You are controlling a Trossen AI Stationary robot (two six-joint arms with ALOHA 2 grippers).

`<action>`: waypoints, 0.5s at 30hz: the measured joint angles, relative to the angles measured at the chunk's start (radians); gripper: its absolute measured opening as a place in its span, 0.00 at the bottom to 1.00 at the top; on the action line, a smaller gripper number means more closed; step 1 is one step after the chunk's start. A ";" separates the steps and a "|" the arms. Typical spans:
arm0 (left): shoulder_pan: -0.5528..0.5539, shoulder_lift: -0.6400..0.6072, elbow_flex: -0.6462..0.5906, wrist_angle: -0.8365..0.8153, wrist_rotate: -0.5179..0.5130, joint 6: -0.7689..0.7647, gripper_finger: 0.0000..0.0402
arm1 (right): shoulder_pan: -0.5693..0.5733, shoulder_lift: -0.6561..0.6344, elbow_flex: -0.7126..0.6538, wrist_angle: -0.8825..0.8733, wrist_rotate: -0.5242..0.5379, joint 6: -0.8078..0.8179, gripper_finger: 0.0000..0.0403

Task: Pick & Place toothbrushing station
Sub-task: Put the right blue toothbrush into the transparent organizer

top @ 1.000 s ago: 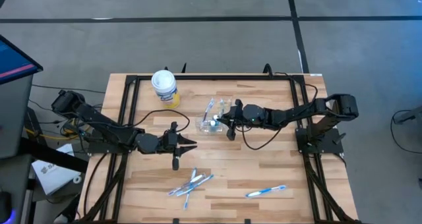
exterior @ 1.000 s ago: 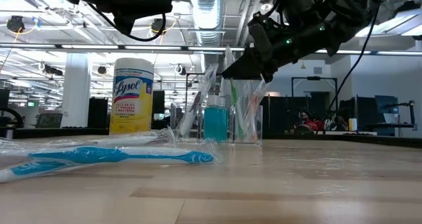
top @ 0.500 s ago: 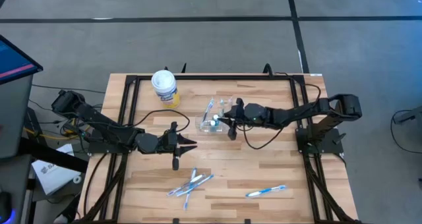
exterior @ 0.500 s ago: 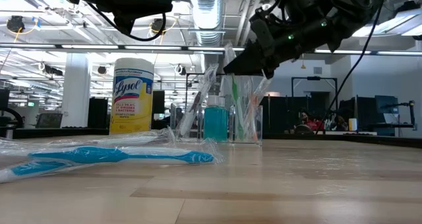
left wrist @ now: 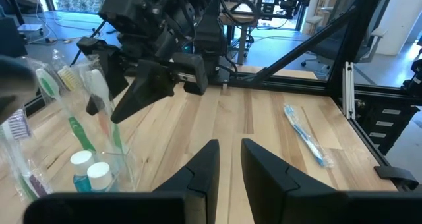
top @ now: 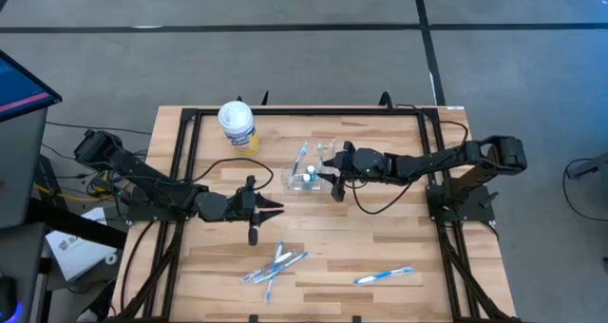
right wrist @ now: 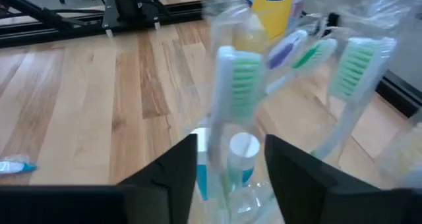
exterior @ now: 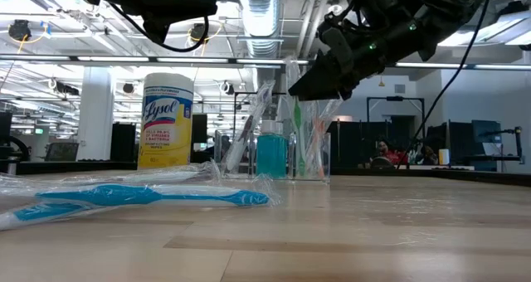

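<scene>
A clear plastic cup [top: 306,178] stands upright mid-table, holding several toothbrushes and small teal bottles with white caps. My right gripper [top: 330,174] hovers open at the cup's right side, above its rim. In the right wrist view its fingers stand on either side of a green-bristled toothbrush [right wrist: 245,79] that sticks up out of the cup; I see no touch. My left gripper [top: 278,207] waits near the cup, on its left and closer to the table's near edge, its fingers [left wrist: 229,145] a narrow gap apart and holding nothing. More wrapped toothbrushes [top: 275,264] [top: 383,276] lie flat near the front edge.
A white tub with a yellow label [top: 237,125] stands at the far left of the table. A black frame [top: 185,171] runs along the table's sides. Bare wood lies between the cup and the loose toothbrushes.
</scene>
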 joint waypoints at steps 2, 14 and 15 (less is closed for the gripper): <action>0.000 0.000 0.000 0.000 0.000 0.000 0.14 | 0.000 -0.015 0.000 -0.022 0.000 0.000 0.45; 0.000 0.000 0.000 0.000 0.000 0.000 0.14 | 0.024 -0.189 -0.001 -0.240 0.007 0.020 0.46; 0.000 0.000 0.000 0.000 0.000 0.000 0.14 | 0.030 -0.199 0.000 -0.257 0.004 0.020 0.45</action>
